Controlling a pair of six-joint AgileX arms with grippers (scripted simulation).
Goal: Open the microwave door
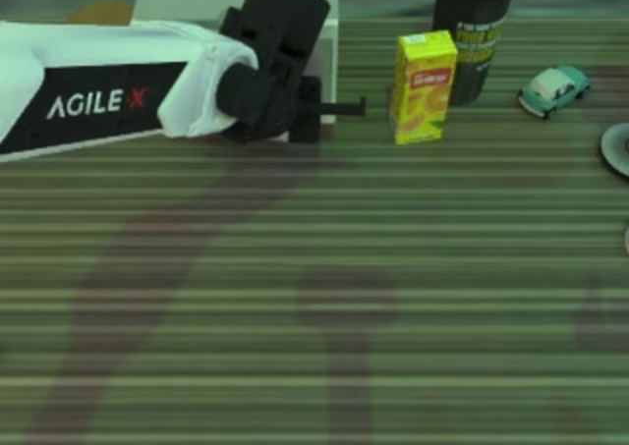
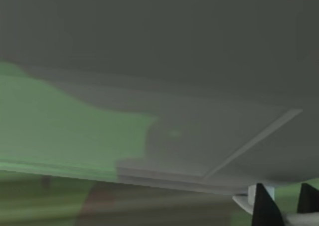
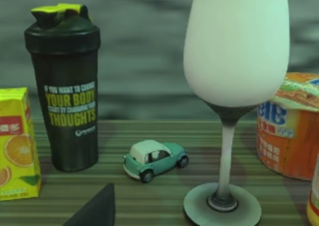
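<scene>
The pale grey-white microwave (image 1: 329,42) stands at the table's back, left of centre, mostly covered by my left arm. My left gripper (image 1: 339,105) sits low at the oven's front right corner. In the left wrist view the microwave door (image 2: 209,141) fills the picture as a flat grey panel with an inset frame line. Below it the two dark fingertips (image 2: 261,208) stand apart, open, with a small white handle piece (image 2: 249,200) beside one of them. I cannot tell whether the door is ajar. My right gripper (image 3: 99,208) shows only as a dark wedge, parked at the right.
A yellow juice carton (image 1: 423,86) stands just right of the left gripper. Behind it is a black shaker bottle (image 1: 477,32), then a teal toy car (image 1: 553,89). A wine glass (image 3: 229,86) and an orange tub (image 3: 291,126) stand at the far right.
</scene>
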